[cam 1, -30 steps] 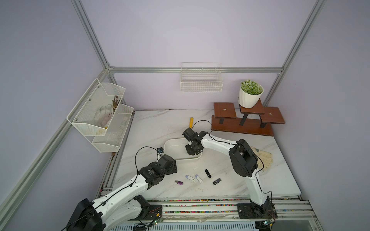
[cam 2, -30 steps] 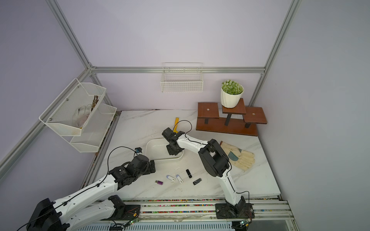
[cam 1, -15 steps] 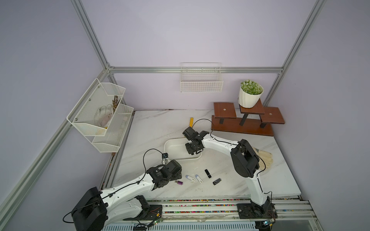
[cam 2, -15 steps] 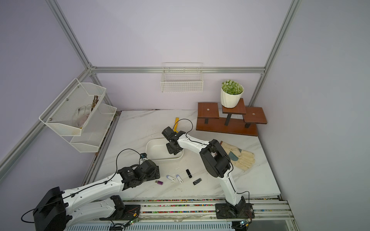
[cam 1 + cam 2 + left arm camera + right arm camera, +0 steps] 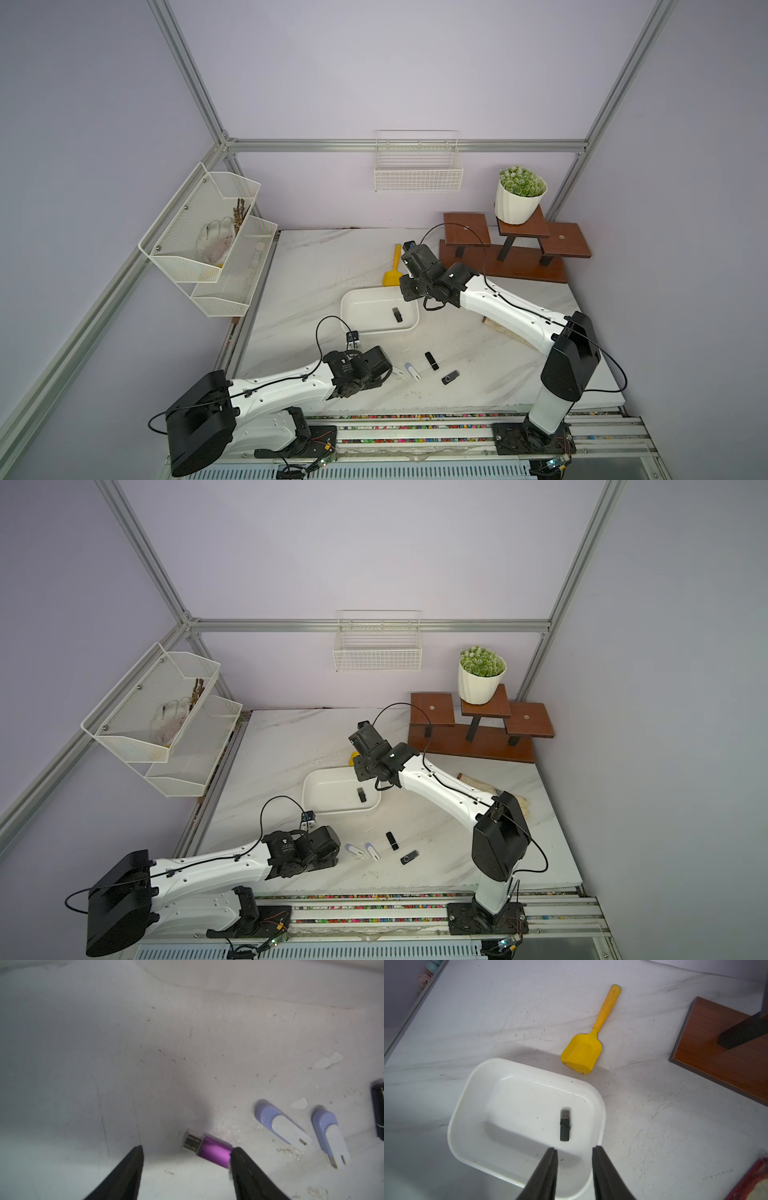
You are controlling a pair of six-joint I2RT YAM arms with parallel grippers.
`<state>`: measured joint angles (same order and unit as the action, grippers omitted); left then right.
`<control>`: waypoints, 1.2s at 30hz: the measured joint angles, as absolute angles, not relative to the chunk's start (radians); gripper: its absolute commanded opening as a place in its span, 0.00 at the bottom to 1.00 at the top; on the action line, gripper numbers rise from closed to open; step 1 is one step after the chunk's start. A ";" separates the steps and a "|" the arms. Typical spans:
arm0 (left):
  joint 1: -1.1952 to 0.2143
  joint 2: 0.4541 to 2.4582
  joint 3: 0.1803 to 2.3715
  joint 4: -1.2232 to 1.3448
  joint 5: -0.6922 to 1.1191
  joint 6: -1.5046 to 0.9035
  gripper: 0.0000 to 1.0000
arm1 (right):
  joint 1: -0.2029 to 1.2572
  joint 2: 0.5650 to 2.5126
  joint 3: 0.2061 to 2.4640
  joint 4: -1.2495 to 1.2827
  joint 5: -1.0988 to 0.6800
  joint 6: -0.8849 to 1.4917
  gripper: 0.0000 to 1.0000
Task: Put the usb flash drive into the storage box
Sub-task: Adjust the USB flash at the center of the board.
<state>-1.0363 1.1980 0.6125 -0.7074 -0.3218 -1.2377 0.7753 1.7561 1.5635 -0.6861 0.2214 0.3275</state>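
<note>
L hand: L hand (image 5: pixel 187 1148) sits lower centre of frame in both top views, low over the front of the bench (image 5: pixel 316 266). Fingers apart, clamped on nothing.
Target usb: purple drive (image 5: pixel 214 1154), my pick for this round. It lies flat on the bench btwn the fingertips. Wrist cam only; the top views hide it under the hand.
Contact: the purple end butts one finger (image 5: pixel 245 1167). The metal plug points at the other finger (image 5: pixel 128 1169), w/ a clear gap there.
Long axis: runs nearly finger to finger, a bit skewed. I judge a squeeze would catch it end to end, not across the flats. The next move turns on this; prob. wants a wrist turn first, else it may skid.
Nearer arm: L, by far.
Spare drives: just right of L hand in frame are a lilac-white drive (image 5: pixel 354 850), its twin (image 5: pixel 372 851), a black stick (image 5: pixel 432 360) and a swivel drive (image 5: pixel 450 377). All are loose on the bench.
Box: storage box (image 5: pixel 365 311) at mid-frame, up-frame of L hand and well apart from it. One dark drive (image 5: pixel 564 1125) is already inside, flat on the floor.
R hand: R hand (image 5: pixel 574 1148) hangs over the box's upper-right corner in frame. Fingers a little apart, empty.
Scoop: yellow scoop (image 5: pixel 583 1053) just beyond the box, not touching.
Far: wooden stand (image 5: pixel 503 259) w/ plant pot (image 5: pixel 519 203), upper right.
</note>
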 measured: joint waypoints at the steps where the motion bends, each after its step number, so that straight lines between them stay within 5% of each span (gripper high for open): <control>1: -1.047 1.198 0.615 -0.714 -0.321 -1.253 0.33 | 0.775 1.753 1.551 -0.689 0.230 0.328 0.32; 5: -1.080 1.184 0.616 -0.748 -0.319 -1.297 0.00 | 0.775 1.752 1.508 -0.703 0.251 0.328 0.31; 36: -1.002 1.224 0.537 -0.641 -0.290 -1.336 0.00 | 0.775 1.752 1.500 -0.711 0.301 0.332 0.31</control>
<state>-1.0016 1.2243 0.5373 -0.6411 -0.2901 -1.3357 0.7750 1.7523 1.4998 -0.7109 0.3008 0.3317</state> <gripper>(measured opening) 0.048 0.313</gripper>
